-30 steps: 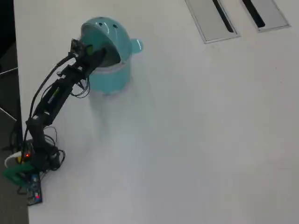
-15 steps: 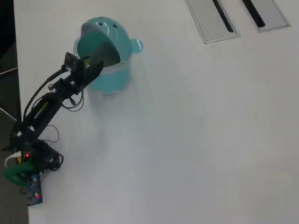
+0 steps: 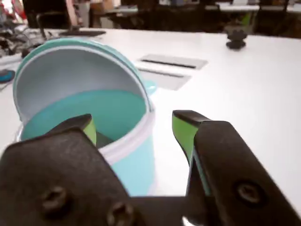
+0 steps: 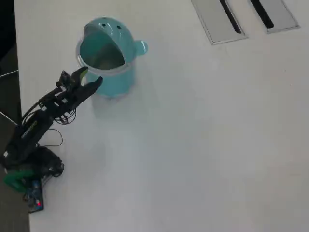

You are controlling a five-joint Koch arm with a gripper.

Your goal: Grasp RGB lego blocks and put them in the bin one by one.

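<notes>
**Empty jaws parted beside the teal bin**

Wrist view first: the gripper (image 3: 134,129) filled the bottom of the frame, its two green-faced jaws partly open with nothing between them. Right behind the left-hand jaw stood the bin (image 3: 134,160), teal, with its swing lid (image 3: 70,77) tipped open so the pale inside of the dome and the teal interior showed. Whether any block lay inside could not be told from here. Beyond it, on the white table (image 3: 254,89), lay two flat grey panels (image 3: 171,61), and farther back a small dark object (image 3: 236,32) stood near the far edge.

Over to the overhead view: the arm (image 4: 41,121) reached up from the lower left, and the gripper (image 4: 89,78) sat just beside the bin's (image 4: 116,82) left side, jaws apart, holding nothing. The bin stood upright near the upper left of the table (image 4: 203,145), mouth facing the camera. The grey slotted panels (image 4: 219,21) lay side by side at the top edge. No blocks showed on the tabletop.
</notes>
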